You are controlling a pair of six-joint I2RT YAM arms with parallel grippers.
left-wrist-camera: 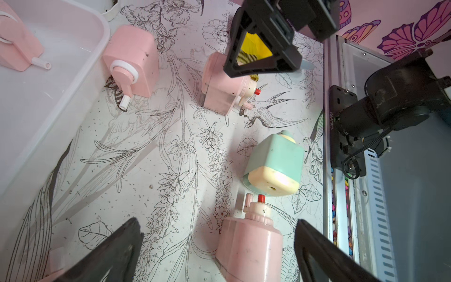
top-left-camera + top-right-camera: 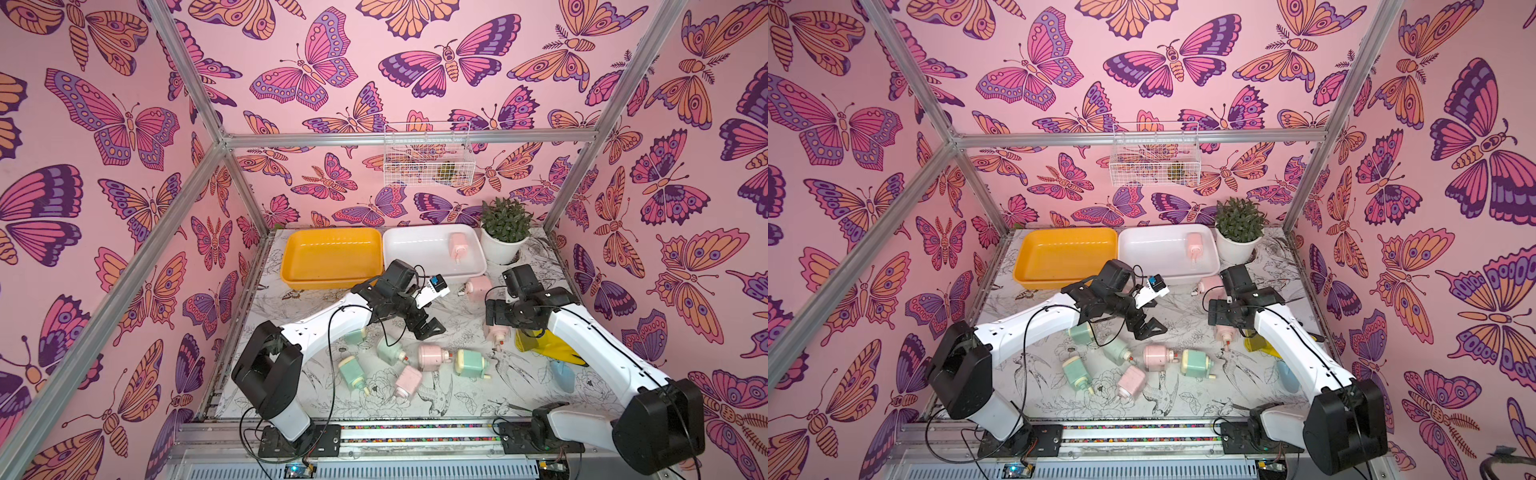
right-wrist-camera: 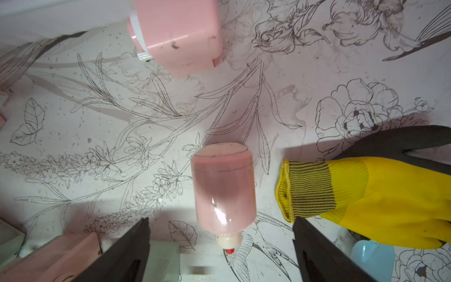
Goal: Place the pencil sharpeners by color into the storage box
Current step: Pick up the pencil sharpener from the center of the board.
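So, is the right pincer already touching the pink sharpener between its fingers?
Apart. The right wrist view shows the open right pincer flanking the pink sharpener, with bare table visible between it and each finger.

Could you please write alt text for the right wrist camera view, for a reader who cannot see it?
A pink pencil sharpener lies on the flower-printed table between the open right gripper fingers, not gripped. A yellow glove lies beside it, and another pink sharpener sits farther off.
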